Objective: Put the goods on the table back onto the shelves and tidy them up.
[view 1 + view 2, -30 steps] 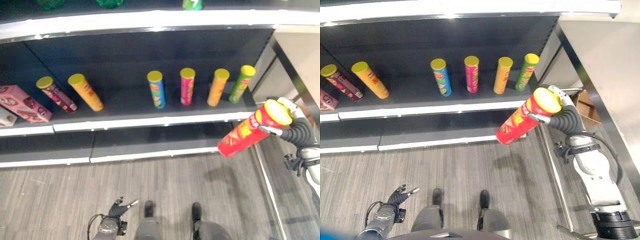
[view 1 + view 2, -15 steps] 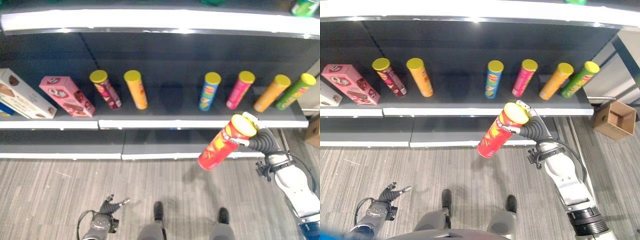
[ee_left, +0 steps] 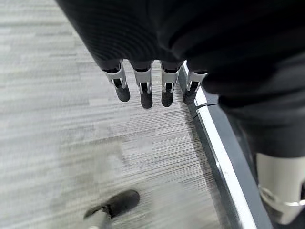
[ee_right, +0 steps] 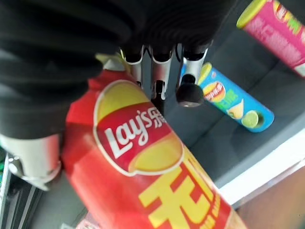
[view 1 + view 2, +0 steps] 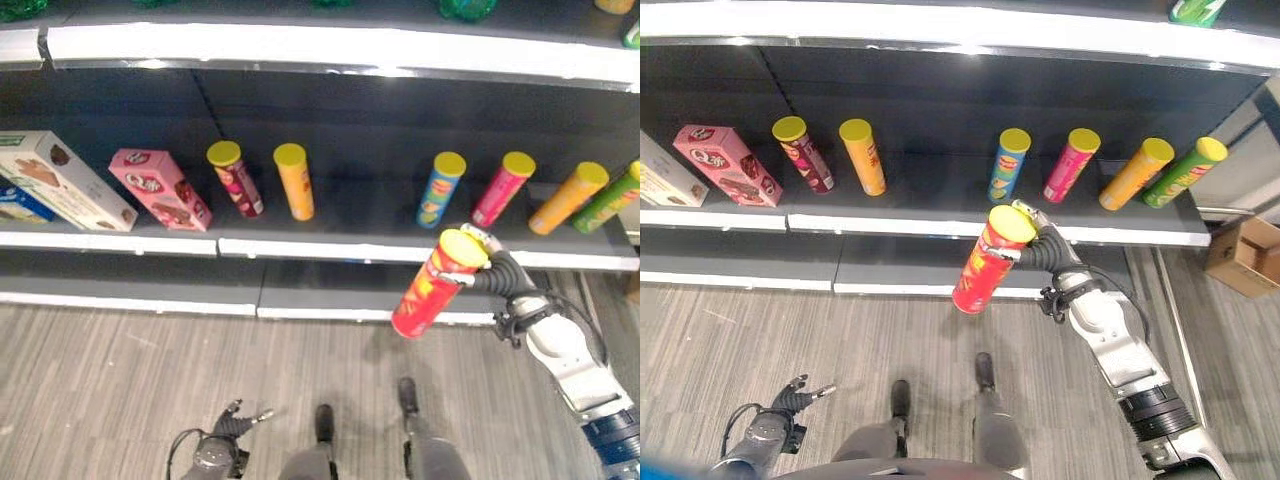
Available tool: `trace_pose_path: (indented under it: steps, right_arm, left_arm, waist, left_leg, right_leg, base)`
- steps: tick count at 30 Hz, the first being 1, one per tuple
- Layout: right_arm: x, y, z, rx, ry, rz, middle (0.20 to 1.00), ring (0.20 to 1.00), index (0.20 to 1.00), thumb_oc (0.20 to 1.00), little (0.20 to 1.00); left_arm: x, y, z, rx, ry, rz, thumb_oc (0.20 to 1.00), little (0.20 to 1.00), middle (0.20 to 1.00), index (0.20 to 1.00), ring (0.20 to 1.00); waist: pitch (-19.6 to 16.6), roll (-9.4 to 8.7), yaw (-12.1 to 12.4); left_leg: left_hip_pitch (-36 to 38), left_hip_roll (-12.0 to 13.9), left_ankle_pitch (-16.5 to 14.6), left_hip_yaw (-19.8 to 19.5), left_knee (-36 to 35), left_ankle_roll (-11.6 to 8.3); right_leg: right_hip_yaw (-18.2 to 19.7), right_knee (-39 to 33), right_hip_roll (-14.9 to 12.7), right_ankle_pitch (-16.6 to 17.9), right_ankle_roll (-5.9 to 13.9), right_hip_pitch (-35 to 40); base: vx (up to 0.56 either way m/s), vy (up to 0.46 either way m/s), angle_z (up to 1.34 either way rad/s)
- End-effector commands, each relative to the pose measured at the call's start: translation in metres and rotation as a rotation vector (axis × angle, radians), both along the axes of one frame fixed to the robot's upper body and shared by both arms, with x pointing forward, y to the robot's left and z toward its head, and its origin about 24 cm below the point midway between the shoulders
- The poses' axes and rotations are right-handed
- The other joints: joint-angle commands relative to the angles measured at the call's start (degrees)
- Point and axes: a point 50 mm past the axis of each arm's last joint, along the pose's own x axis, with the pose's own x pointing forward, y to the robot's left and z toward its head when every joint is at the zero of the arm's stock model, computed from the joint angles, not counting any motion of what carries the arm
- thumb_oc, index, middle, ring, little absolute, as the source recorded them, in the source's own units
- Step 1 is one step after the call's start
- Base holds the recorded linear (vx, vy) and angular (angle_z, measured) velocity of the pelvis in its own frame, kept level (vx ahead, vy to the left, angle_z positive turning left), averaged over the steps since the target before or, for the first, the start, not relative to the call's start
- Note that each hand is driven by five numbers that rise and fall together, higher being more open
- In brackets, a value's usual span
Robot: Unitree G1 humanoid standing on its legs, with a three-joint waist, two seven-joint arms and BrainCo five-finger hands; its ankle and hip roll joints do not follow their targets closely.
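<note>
left hand (image 3: 152, 90) hangs low over the floor, fingers straight and relaxed, holding nothing. shelf (image 5: 330, 250) holds, left to right: boxes (image 5: 150, 190), maroon can (image 5: 234, 178), orange can (image 5: 295, 180), a gap, blue can (image 5: 440, 188), pink can (image 5: 503, 187). right hand (image 5: 1040, 245) is curled round the red can (image 5: 985, 260) near its lid, can tilted, in front of the shelf edge. risks: top-heavy grip lets it swing or slip; its base could clip the edge or topple the blue can.
</note>
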Motion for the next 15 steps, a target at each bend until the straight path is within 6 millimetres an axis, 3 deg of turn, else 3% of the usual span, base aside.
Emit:
trace_pose_path:
  steps: [1,7,15]
  right_arm:
    - [0.007,-0.001,0.052,-0.066,-0.242,0.003,0.2,0.2,0.2,0.2,0.2]
    - [0.016,-0.003,0.062,-0.112,-0.295,-0.041,0.2,0.2,0.2,0.2,0.2]
    - [0.045,-0.003,0.089,-0.152,-0.434,-0.17,0.2,0.2,0.2,0.2,0.2]
  left_arm:
    - [0.013,0.011,0.009,0.034,-0.044,-0.007,1.0,1.0,1.0,1.0,1.0]
    - [0.012,-0.005,0.005,-0.007,-0.052,-0.031,1.0,1.0,1.0,1.0,1.0]
    - [0.011,-0.014,0.004,-0.017,-0.058,-0.063,1.0,1.0,1.0,1.0,1.0]
  waist:
    - [1.6,1.04,1.9]
    - [1.3,3.16,2.8]
    - [3.0,6.07,5.3]
  left_leg:
    - [2.4,-0.2,-5.2,2.6,1.8,-1.42]
    - [0.4,1.4,-3.5,-0.3,1.4,-3.13]
    - [-1.4,1.9,-2.0,-2.3,0.9,-4.01]
  right_leg:
    - [1.2,6.0,-0.4,-7.2,-0.15,-1.1]
    - [-3.6,5.8,-0.7,-8.7,-1.48,-0.4]
    - [-7.5,7.8,-1.0,-10.6,-2.21,-1.1]
  base:
    - [0.09,-0.211,0.51]
    - [0.09,-0.179,0.45]
    - [0.03,-0.089,0.28]
